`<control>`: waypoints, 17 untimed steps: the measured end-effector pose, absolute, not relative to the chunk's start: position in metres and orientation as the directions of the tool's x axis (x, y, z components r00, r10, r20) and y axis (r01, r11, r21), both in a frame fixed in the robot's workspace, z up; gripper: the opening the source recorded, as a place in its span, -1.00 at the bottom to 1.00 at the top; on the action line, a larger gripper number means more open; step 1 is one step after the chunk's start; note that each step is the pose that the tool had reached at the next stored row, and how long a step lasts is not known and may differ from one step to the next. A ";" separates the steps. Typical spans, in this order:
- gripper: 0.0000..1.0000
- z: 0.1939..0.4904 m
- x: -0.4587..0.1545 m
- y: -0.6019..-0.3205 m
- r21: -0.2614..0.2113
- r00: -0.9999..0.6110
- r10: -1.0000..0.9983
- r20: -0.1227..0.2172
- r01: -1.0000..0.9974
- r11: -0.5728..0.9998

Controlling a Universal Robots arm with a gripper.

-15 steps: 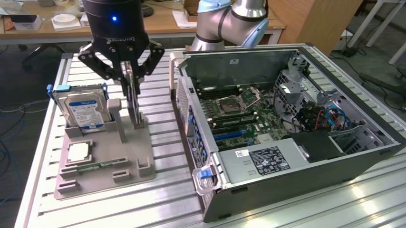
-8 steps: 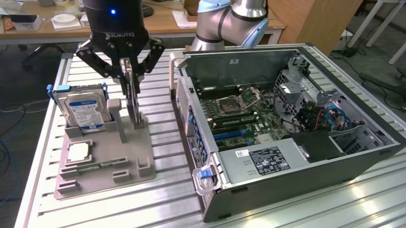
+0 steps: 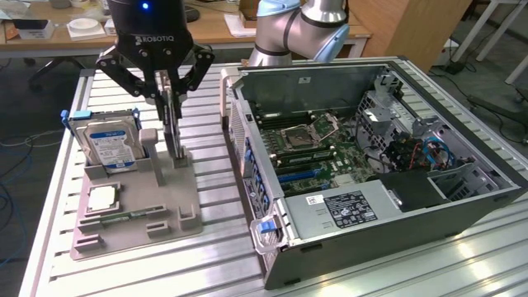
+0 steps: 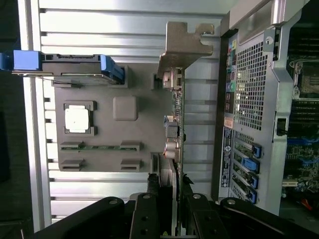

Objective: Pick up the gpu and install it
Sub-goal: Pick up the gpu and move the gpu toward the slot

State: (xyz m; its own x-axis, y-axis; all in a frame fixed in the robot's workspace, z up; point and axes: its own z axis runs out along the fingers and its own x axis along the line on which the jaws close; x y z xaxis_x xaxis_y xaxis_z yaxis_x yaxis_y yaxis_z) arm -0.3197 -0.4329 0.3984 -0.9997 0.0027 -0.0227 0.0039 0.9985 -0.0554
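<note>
Closest to us, the slatted metal counter [image 3: 165, 266] carries an open computer case [image 3: 396, 229], set off to one side of the end effector [image 3: 170, 94]. Below the end effector we see a grey holder tray [image 3: 177, 216] with a processor chip [image 3: 101, 198] and a green memory stick [image 3: 132, 216] in it. Farther back, the gpu [image 3: 172, 130] stands upright in the tray, its upper edge pinched by the end effector. A hard drive [image 3: 111, 143] stands just beside it. The case's perforated rear wall [image 3: 242, 142] stands between the gpu and the motherboard [image 3: 313, 139].
</note>
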 end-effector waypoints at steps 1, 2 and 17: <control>-0.47 0.399 -0.320 -0.433 -0.057 -1.000 0.003 -0.023 0.004 0.998; -0.47 0.400 -0.320 -0.433 -0.058 -1.000 0.003 -0.023 0.004 0.998; -0.47 0.414 -0.320 -0.433 -0.064 -1.000 0.002 -0.023 0.004 0.998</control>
State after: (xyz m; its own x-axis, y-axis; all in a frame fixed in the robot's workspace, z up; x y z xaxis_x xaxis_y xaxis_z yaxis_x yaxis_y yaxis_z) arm -0.3197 -0.4329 0.4137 -0.9997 0.0025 -0.0228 0.0039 0.9979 -0.0639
